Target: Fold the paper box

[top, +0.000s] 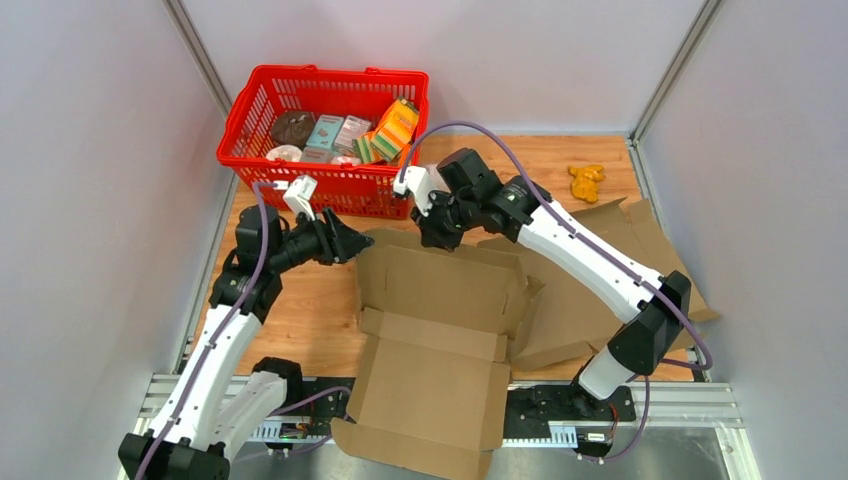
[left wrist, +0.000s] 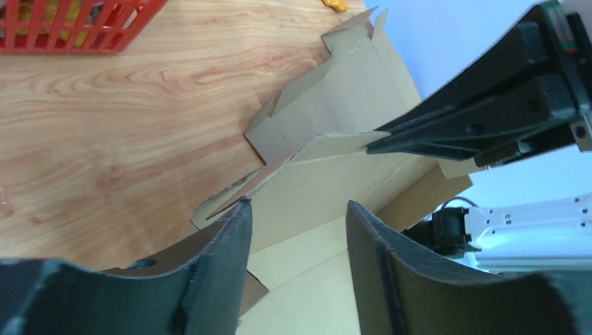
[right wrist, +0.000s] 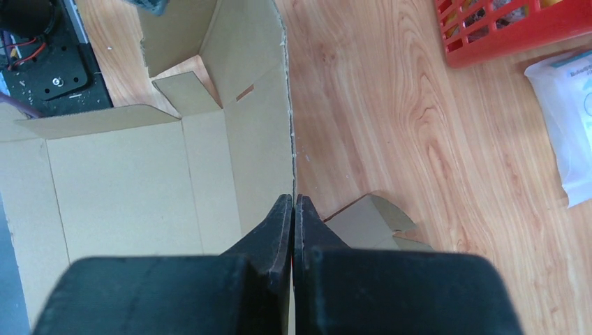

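Observation:
The brown paper box stands half-formed in the middle of the table, its back wall raised and its front flap lying flat toward the arm bases. My right gripper is shut on the top edge of that back wall; in the right wrist view its tips pinch the thin cardboard edge. My left gripper is open at the box's back left corner. In the left wrist view its fingers straddle nothing, with the box wall just beyond and a corner flap near the left fingertip.
A red basket full of groceries stands at the back left. Flat cardboard sheets lie under and beside the right arm. An orange toy sits at the back right. A white packet lies on the wood near the basket.

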